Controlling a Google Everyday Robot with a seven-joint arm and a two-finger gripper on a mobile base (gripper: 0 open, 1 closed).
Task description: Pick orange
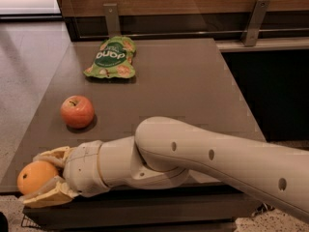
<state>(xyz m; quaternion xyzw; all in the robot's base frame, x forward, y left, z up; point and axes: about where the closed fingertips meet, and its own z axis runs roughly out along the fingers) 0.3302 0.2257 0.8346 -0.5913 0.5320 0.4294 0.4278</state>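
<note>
The orange (35,176) is round and plain orange, at the table's near left corner. My gripper (44,178) reaches in from the right, its two tan fingers (50,194) closed around the orange, one above and one below it. The orange sits at the very edge of the dark table (174,81), partly past the corner. The white arm (203,153) stretches across the table's front edge.
A red-pink apple (77,111) rests on the table's left side, behind the gripper. A green snack bag (112,58) lies at the back left. A wooden wall with metal brackets (111,18) runs behind the table. Tiled floor lies to the left.
</note>
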